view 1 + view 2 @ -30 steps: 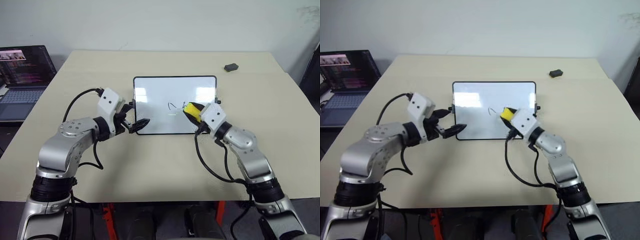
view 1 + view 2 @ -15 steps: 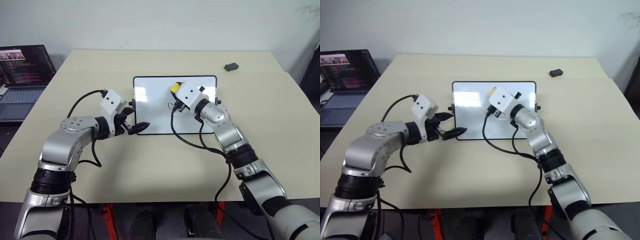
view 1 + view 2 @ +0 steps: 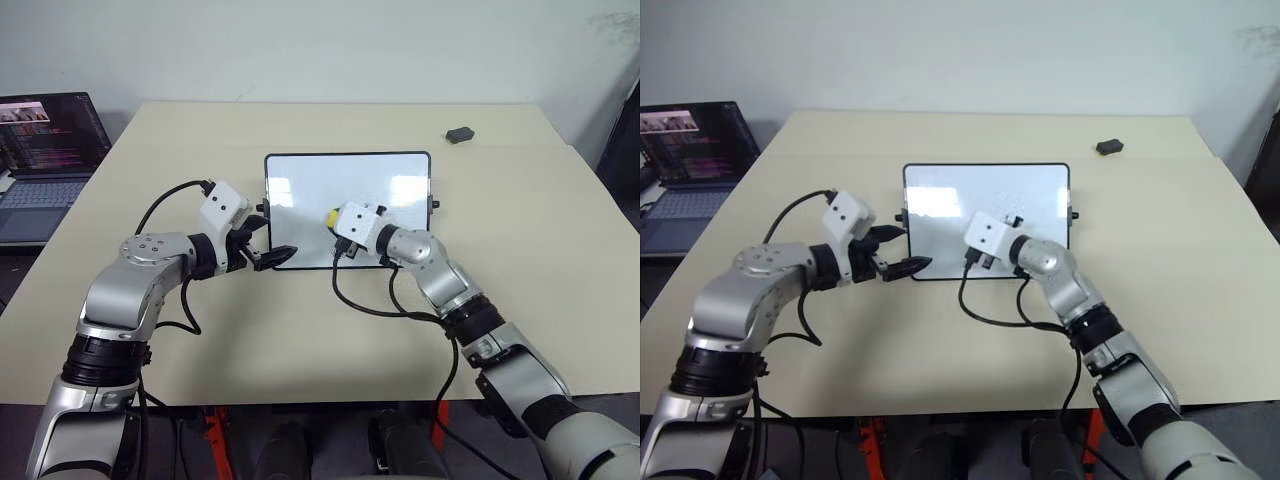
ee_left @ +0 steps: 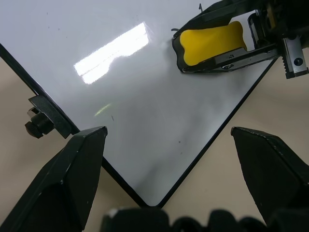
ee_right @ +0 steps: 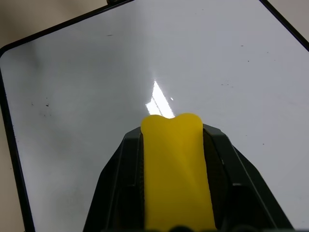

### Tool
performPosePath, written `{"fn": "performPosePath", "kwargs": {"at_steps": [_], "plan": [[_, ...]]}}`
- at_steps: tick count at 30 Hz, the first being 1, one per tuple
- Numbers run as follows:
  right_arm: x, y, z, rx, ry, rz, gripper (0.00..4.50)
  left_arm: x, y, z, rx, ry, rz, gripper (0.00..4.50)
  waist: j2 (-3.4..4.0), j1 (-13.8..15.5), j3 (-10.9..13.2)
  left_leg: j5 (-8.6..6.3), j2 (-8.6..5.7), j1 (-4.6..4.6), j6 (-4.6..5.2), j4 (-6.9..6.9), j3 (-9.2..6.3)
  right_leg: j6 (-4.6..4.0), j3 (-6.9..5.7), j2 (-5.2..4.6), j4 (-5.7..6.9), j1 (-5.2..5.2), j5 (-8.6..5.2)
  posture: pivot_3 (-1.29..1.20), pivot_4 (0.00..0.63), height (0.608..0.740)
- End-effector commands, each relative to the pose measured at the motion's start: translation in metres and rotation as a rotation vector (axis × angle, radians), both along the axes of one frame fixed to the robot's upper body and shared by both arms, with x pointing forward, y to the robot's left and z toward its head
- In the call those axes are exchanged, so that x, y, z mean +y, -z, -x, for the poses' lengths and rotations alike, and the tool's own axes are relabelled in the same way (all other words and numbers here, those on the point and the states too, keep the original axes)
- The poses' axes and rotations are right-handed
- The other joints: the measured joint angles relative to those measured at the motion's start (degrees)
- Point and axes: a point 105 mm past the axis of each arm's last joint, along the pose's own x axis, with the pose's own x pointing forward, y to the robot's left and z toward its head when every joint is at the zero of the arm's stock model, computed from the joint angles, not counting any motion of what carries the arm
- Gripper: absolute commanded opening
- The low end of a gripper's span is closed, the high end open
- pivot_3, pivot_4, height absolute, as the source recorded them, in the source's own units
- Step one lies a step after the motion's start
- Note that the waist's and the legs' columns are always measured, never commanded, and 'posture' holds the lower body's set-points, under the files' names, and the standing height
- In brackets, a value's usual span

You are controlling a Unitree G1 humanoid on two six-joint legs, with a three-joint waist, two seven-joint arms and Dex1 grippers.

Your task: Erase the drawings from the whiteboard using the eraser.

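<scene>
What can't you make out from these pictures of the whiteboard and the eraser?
- Whether the eraser touches the whiteboard: its underside is hidden in every view.
- The board under the right gripper in the head views: covered by gripper and wrist, so any remaining drawings there can't be ruled out.
- The small dark object near the table's far edge: too small to identify.
- The laptop: cut off by the picture's edge.

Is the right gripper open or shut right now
Shut on the eraser: in the right wrist view the right gripper's two black fingers press against both sides of the yellow block.
</scene>
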Motion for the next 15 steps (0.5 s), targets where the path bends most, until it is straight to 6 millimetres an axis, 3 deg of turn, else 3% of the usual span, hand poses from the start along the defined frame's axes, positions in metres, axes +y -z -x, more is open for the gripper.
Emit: {"fn": "performPosePath", "kwargs": {"at_steps": [1,4,6,11,15], "plan": [[-0.013,-0.021,-0.016,-0.093,0.098,-0.015,1.25,-0.003,-0.011,-0.002,-0.062,0.023,-0.005,4.5,0.0,0.0,0.0,0.0,0.0,0.0,0.0,0.01,0.0,0.0,0.01,0.0,0.0,0.0,0.0,0.0,0.15,0.74],[-0.017,-0.041,-0.025,-0.163,0.148,-0.071,1.25,-0.005,-0.01,-0.002,-0.073,0.035,-0.01,4.5,0.0,0.0,0.0,0.01,0.0,-0.01,-0.01,0.03,0.0,0.0,0.0,0.0,0.0,0.0,0.0,0.0,0.15,0.74],[-0.02,-0.039,-0.028,-0.152,0.162,-0.06,1.25,-0.007,-0.011,-0.001,-0.08,0.042,-0.001,4.5,0.0,0.1,0.0,0.01,-0.01,-0.03,-0.01,0.01,-0.01,-0.01,0.0,0.0,-0.03,0.0,0.01,0.0,0.15,0.74],[-0.025,-0.003,-0.02,-0.034,0.134,0.035,1.25,-0.008,-0.011,0.001,-0.082,0.049,0.009,4.5,-0.02,0.1,0.0,0.0,0.0,-0.07,-0.01,-0.04,0.01,0.0,0.01,-0.01,-0.08,-0.03,0.0,0.0,0.15,0.74],[-0.033,0.014,-0.013,0.022,0.127,0.084,1.25,-0.009,-0.011,0.002,-0.082,0.049,0.012,4.5,-0.04,0.1,0.0,0.0,-0.01,0.0,-0.01,0.0,0.0,0.0,0.0,-0.01,-0.04,0.04,0.0,0.0,0.15,0.74]]}}
